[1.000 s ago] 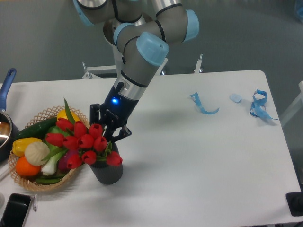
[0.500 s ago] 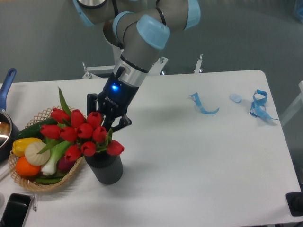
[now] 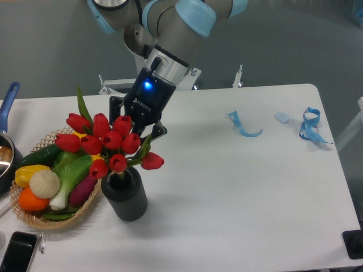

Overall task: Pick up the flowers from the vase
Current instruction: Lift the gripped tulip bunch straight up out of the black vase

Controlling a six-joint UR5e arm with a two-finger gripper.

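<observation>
Higher than a second ago, the gripper (image 3: pixel 136 129) has climbed and carried the flowers (image 3: pixel 108 141) up with it — the red heads that sat low over the vase mouth now stand well above it. Its fingers are buried behind the tulip heads and appear to be pinching the bunch, though the pads themselves are hidden by the blooms.

Just below the gripper, the stems run down into the mouth of the vase (image 3: pixel 124 195), so the bunch looks only partly drawn out; the lower ends seem to be inside the pot, and the vase sits upright on the table (image 3: pixel 238 198). My reading is that the grasp is made and the lift is under way, with the last stretch of clearing the rim left to do.

Below and to the camera-left of the gripper, touching the vase, is the wicker basket (image 3: pixel 34 220) — it holds yellow, green and orange vegetables and a pale bulb. Far off to the camera-right lie blue ribbon scraps (image 3: pixel 309 126).
</observation>
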